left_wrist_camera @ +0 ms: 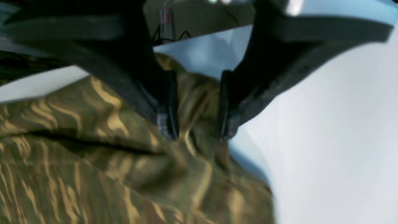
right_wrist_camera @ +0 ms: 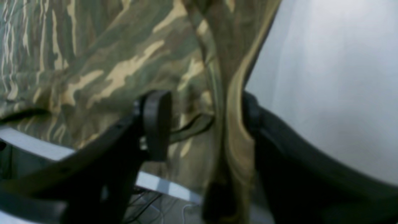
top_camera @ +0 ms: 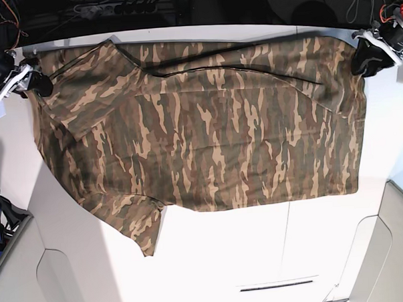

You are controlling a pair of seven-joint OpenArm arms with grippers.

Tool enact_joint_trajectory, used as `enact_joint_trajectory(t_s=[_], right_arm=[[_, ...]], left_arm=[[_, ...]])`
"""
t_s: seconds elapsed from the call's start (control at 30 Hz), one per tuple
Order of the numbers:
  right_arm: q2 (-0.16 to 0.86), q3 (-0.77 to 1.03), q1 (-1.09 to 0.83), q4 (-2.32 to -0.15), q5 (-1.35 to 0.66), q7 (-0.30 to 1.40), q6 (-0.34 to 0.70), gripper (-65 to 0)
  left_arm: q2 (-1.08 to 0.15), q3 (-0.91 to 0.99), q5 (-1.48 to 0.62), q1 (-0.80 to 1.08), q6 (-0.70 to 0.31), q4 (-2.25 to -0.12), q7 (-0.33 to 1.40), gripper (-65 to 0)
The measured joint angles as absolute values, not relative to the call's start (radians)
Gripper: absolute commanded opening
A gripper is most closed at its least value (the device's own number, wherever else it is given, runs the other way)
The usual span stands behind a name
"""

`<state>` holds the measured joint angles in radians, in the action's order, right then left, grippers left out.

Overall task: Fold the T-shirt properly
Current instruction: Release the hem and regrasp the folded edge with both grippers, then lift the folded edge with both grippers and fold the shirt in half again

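At far table edge, T-shirt [top_camera: 200,131] spread flat, left gripper [left_wrist_camera: 194,124] and right gripper [right_wrist_camera: 205,124] both apart astride its corners, first fold seemingly released; next, regrasp near edge for lengthwise fold.

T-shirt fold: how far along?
Done: the camouflage cloth T-shirt lies spread on the white table, its far edge turned over along the top, one sleeve sticking out near the front. In hand: the left gripper and right gripper sit at the far corners, jaws parted around cloth, apparently releasing. Left: sleeves in, remaining folds.
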<state>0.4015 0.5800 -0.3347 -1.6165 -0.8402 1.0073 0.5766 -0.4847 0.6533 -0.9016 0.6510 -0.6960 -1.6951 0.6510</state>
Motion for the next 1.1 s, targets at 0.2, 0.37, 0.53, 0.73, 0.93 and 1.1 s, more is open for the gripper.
enact_joint_trajectory(t_s=[0.2, 0.37, 0.53, 0.73, 0.93, 1.1], right_arm=[[0.402, 0.684, -0.276, -1.617, -0.804, 0.926, 0.577, -34.0], [0.401, 0.698, -0.199, -1.607, -0.724, 0.772, 0.561, -34.0], [0.397, 0.679, -0.066, -1.521, -0.678, 0.74, 0.558, -34.0], [0.397, 0.607, 0.14, -1.275, -0.669, 0.733, 0.56, -34.0], [0.397, 0.502, 0.316, -1.042, -0.579, 0.656, 0.558, -34.0], [0.396, 0.414, 0.394, -0.928, -0.554, 0.614, 0.555, -33.9]], left_arm=[[-0.485, 0.783, -0.933, 0.647, -0.693, -1.695, 0.653, -41.3], [-0.485, 0.863, -0.936, 0.573, -0.693, -1.695, 0.647, -31.8], [-0.497, 0.862, -0.935, 0.476, -0.693, -1.693, 0.646, -30.5], [-0.544, 0.751, -0.812, 0.331, -0.693, -1.578, 0.551, -30.4], [-0.605, 0.563, -0.694, 0.098, -0.694, -1.335, 0.491, -30.3], [-0.624, 0.431, -0.621, -0.102, -0.69, -1.084, 0.442, -29.9]])
